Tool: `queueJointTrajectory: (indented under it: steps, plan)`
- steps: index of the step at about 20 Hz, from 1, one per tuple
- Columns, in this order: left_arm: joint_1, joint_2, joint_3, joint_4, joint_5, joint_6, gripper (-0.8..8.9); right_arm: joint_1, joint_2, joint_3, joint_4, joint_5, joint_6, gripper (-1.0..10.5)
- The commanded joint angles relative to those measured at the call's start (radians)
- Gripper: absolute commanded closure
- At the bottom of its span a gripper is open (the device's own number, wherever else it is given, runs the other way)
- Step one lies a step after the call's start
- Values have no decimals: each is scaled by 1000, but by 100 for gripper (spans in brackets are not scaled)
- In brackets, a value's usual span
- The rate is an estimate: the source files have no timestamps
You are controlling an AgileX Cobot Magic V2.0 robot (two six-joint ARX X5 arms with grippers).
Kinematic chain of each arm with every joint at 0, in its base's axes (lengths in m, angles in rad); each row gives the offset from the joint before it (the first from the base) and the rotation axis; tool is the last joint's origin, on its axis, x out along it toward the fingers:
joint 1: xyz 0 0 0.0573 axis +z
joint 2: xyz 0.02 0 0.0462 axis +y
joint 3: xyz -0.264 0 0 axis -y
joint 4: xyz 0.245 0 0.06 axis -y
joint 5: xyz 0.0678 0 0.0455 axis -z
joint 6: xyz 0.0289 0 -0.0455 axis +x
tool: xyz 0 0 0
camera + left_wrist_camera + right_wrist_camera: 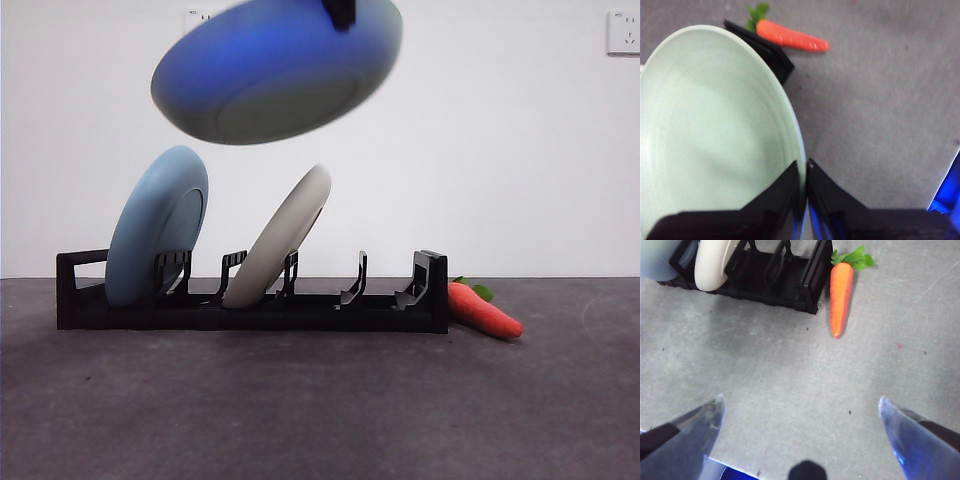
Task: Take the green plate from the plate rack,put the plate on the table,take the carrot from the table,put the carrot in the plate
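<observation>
Tabletop [320,400]: dark grey and faintly textured, spread under everything, with a white wall behind.

Green plate [715,135]: seen pale sage green in the left wrist view, lifted clear of the rack and hanging in the air above its middle. In the front view [275,70], tilted and blurred, underside turned toward the camera and looking blue in shadow. Not touching the tabletop.

Rack [250,300]: long, low and black, standing on the tabletop, loop handle at its left end in the front view. Two slots toward the right end without plates.

Blue plate [157,225]: leaned in the rack's slot nearest the handle.

Cream plate [280,238]: leaned in the next slot, near the middle of the rack.

Left end effector [804,172]: black jaws pinched together on the rim of the green plate, rim caught between them. In the front view, only a small black tip showing at the plate's upper edge.

Right end effector [800,425]: jaws spread wide apart with nothing between them, above bare tabletop, well away from rack and carrot.

Carrot [485,312]: orange-red with green leaves, lying flat on the tabletop just beside the rack's end opposite the handle, leafy thick end nearest the rack, tip pointing away. Whether touching the rack, impossible to tell.
</observation>
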Motion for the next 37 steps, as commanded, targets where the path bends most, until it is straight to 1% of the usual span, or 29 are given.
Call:
queueJointTrajectory:
  steps: [1, 3, 6, 8, 11, 13, 16, 17, 19, 22, 23, 24, 25, 27, 28, 32, 37]
  plan:
    - [-43, 2, -142, 64, -51, -54, 819, 2, 4, 2, 19, 2, 10, 290]
    - [-69, 2, -287, 180, -55, -70, 819, 2, 8, 2, 33, 1, 20, 290]
    - [-76, 6, -488, 386, -74, -69, 819, 2, 22, 2, 33, 2, 24, 290]
    - [-74, 11, -574, 491, -111, -65, 819, 2, 35, 2, 35, 2, 24, 290]
    - [-76, 20, -626, 555, -100, -64, 819, 2, 62, 2, 46, 0, 25, 290]
    - [-87, 31, -635, 564, -79, -62, 819, 2, 80, 2, 50, 0, 24, 290]
    - [-102, 72, -638, 606, -69, -13, 820, 2, 108, 2, 70, -1, 25, 290]
    - [-101, 95, -638, 613, -43, -3, 820, 2, 114, 2, 82, -1, 25, 290]
    - [-101, 145, -638, 623, -55, 24, 820, 2, 125, 2, 95, 0, 25, 290]
    - [-84, 192, -638, 628, -32, 30, 818, 2, 141, 2, 100, 3, 24, 290]
    - [-79, 198, -638, 628, 2, 29, 813, 2, 148, 2, 101, 3, 24, 290]
    - [-77, 198, -638, 628, 38, 29, 799, 2, 157, 2, 106, 2, 24, 290]
    - [-77, 198, -638, 632, 58, 22, 706, 2, 167, 2, 115, 3, 24, 290]
    - [-77, 198, -638, 631, 57, 2, 496, 2, 185, 2, 142, 3, 25, 290]
    - [-77, 196, -637, 628, 57, 1, 465, 2, 197, 2, 160, 3, 27, 290]
    - [-80, 146, -631, 617, 57, -50, 467, 2, 274, 2, 248, 3, 47, 290]
    - [-86, -20, -522, 478, 59, -133, 467, 2, 445, 2, 428, 4, 50, 297]
